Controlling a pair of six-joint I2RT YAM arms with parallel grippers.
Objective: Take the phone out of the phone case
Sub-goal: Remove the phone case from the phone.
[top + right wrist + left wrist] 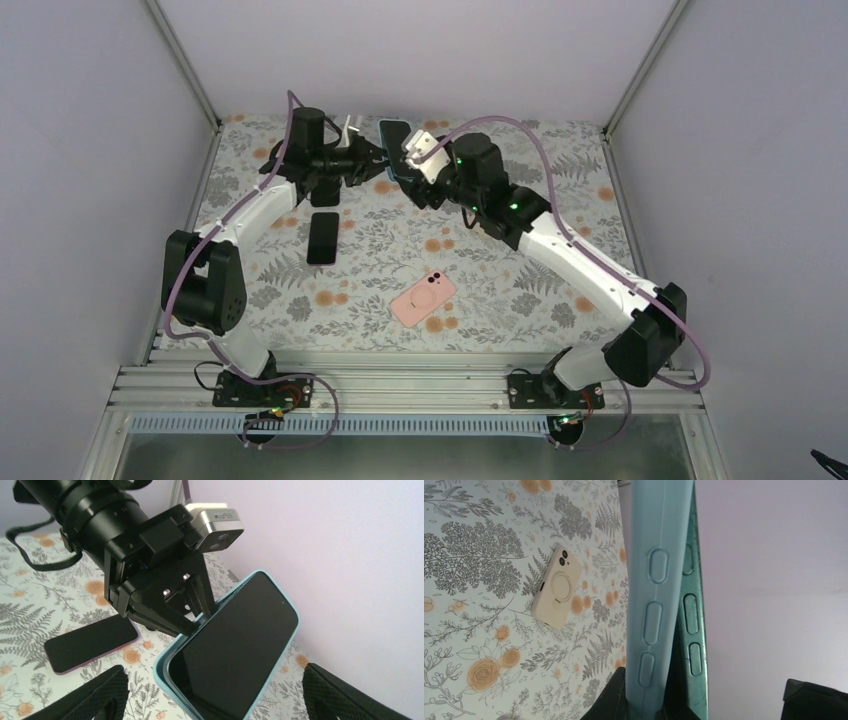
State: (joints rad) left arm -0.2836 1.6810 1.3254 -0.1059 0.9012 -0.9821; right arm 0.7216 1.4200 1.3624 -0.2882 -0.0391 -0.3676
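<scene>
Phone (pixel 235 645), apparently half loose inside teal phone case (pixel 656 595), held up above the far side of the table (pixel 480 270). Left gripper (pixel 196 624) clamped shut on the case edge; right gripper (pixel 215 700) wide, holding nothing. Pinch only the phone, pull slowly.

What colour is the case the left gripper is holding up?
The case is light blue; the left wrist view shows it best.

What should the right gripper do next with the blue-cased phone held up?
Probably close the right gripper on the phone's free end. The left gripper is shut on the blue case's edge, holding it up, and the open right gripper straddles the phone, so gripping there should let them be pulled apart.
</scene>
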